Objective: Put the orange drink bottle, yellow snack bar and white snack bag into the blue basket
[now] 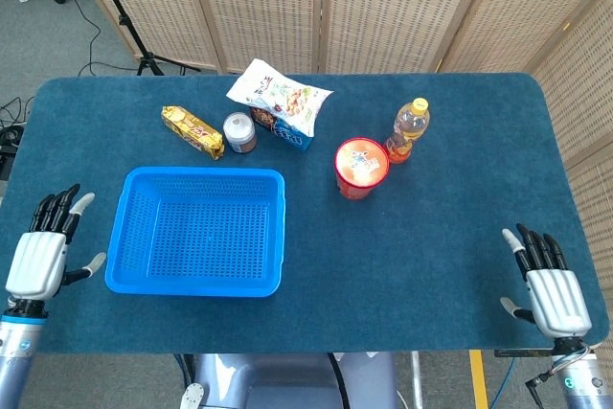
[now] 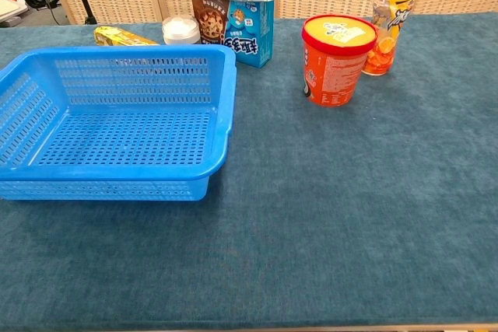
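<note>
Left robot hand (image 1: 38,254): lower left of the head view, at the table's near-left edge — fingers spread, holding nothing, just beside the basket's left side.
Right robot hand (image 1: 550,286): lower right of the head view, at the near-right edge, fingers apart and empty; well apart from every item.
Blue basket (image 1: 137,279): lower left of centre on the table (image 1: 421,246), nothing inside.
Orange drink bottle (image 1: 408,130): upright, upper right of centre, just beside the red cup.
Yellow snack bar (image 1: 192,131): lying flat above the basket's upper left corner, next to the small jar.
White snack bag (image 1: 280,95): upper centre — resting on top of the blue box.
Red cup (image 1: 361,167): standing right of the basket.
Blue box (image 2: 243,27): behind the basket's far right corner.
Small jar (image 1: 238,131): between snack bar and box.
</note>
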